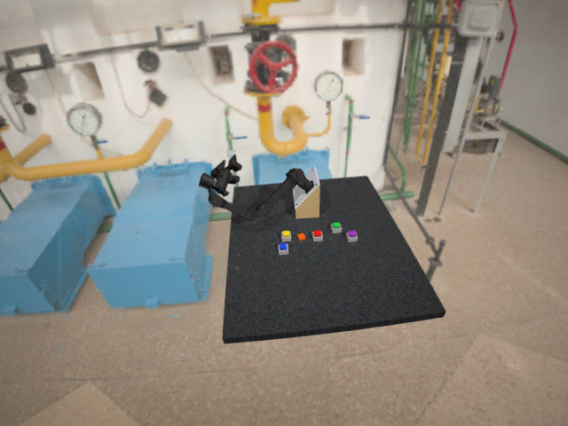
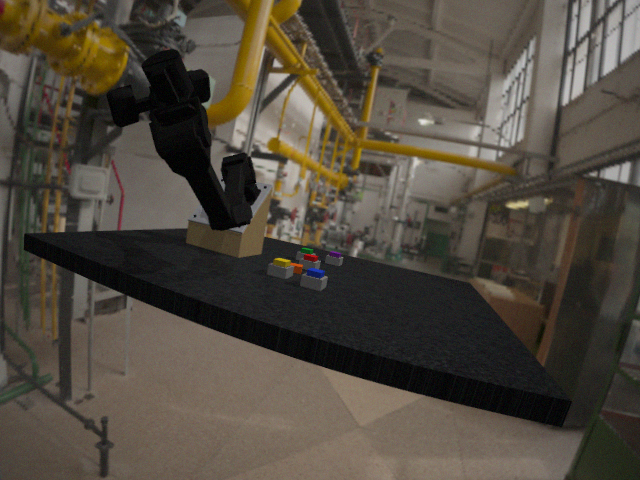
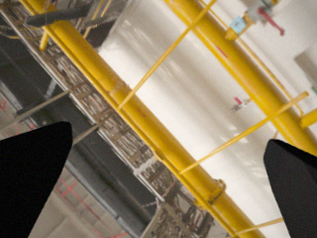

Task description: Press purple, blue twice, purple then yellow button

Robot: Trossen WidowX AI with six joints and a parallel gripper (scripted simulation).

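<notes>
The purple button [image 1: 351, 234] [image 2: 334, 255] is at the right end of the group in the top view. The blue button [image 1: 282, 247] [image 2: 315, 273] is at the left front of the group there, with the yellow button [image 1: 286, 234] [image 2: 281, 262] just behind it. All five caps stand up out of their grey housings. My gripper [image 3: 169, 141] is open and empty, its black fingers wide apart in the wrist view. It is raised high at the left of the top view, away from all the buttons. The wrist view shows no button, only pipes and wall.
An orange block [image 1: 301, 237] [image 2: 296, 268] lies between the yellow button and the red button [image 1: 317, 233] [image 2: 310, 257]. The green button [image 1: 335, 225] [image 2: 307, 251] is between red and purple, farther back. The arm's wooden wedge base [image 1: 307, 209] [image 2: 251, 243] stands behind them.
</notes>
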